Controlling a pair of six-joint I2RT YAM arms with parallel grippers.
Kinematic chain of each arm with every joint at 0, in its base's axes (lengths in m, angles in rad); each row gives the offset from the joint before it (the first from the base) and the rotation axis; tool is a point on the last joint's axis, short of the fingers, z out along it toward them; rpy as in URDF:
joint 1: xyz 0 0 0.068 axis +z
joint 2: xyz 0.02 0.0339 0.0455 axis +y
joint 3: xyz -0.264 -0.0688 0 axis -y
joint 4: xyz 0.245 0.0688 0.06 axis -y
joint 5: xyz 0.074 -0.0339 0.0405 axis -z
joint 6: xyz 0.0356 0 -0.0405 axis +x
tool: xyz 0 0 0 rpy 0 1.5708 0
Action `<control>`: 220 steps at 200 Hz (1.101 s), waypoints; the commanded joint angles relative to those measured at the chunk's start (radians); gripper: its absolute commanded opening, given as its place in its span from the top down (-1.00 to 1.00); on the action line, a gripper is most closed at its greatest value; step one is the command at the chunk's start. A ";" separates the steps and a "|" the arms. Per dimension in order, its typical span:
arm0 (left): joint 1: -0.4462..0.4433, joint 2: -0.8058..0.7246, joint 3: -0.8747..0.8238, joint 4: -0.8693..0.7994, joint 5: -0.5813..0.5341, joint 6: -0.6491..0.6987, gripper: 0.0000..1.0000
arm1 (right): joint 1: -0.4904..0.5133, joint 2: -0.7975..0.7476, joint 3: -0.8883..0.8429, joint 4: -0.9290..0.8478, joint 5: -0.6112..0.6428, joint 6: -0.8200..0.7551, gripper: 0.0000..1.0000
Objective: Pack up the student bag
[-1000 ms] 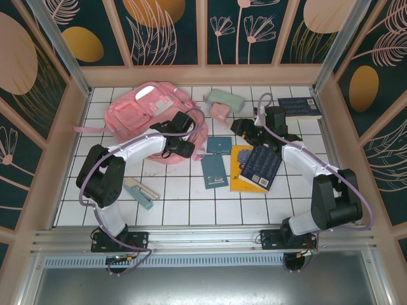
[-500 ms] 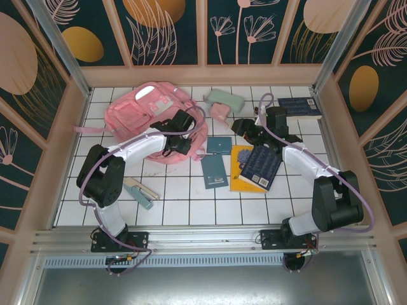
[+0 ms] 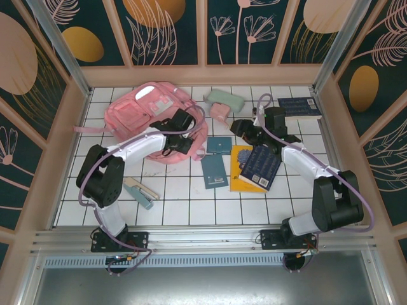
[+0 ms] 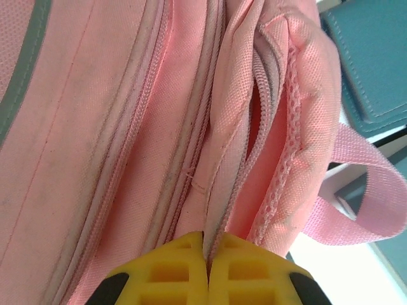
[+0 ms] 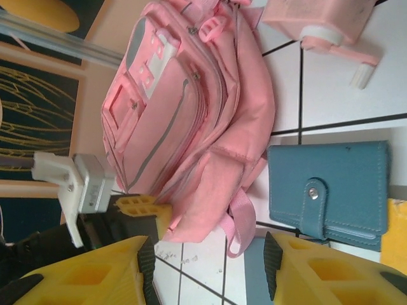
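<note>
A mint-green pencil case (image 3: 226, 99) lies at the back of the white tiled table (image 3: 184, 203), with a small pink gadget (image 3: 220, 112) just before it. Nearer lie a teal snap wallet (image 3: 219, 145), a teal notebook (image 3: 214, 171) and a dark blue book (image 3: 261, 166) overlapping a yellow one (image 3: 240, 176). Another dark book (image 3: 299, 107) lies far right, and a stapler (image 3: 140, 192) lies near left.

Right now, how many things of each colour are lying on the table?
Pink: 2, the student bag and a small box
Teal: 2, a wallet and a notebook
Dark blue: 2, a near book and a far book
Yellow: 1, a half-covered book
Mint green: 1, a pencil case
Grey: 1, a stapler
Total: 9
</note>
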 commanded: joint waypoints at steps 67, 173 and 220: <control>0.102 -0.190 0.011 0.042 0.195 -0.086 1.00 | 0.269 0.304 0.238 0.037 -0.006 0.052 -0.11; 0.130 -0.257 0.024 0.077 0.203 -0.140 1.00 | 0.329 0.515 0.369 -0.036 0.096 0.030 -0.07; 0.136 -0.309 0.028 0.094 0.178 -0.170 1.00 | 0.311 0.603 0.390 -0.072 0.133 0.002 -0.03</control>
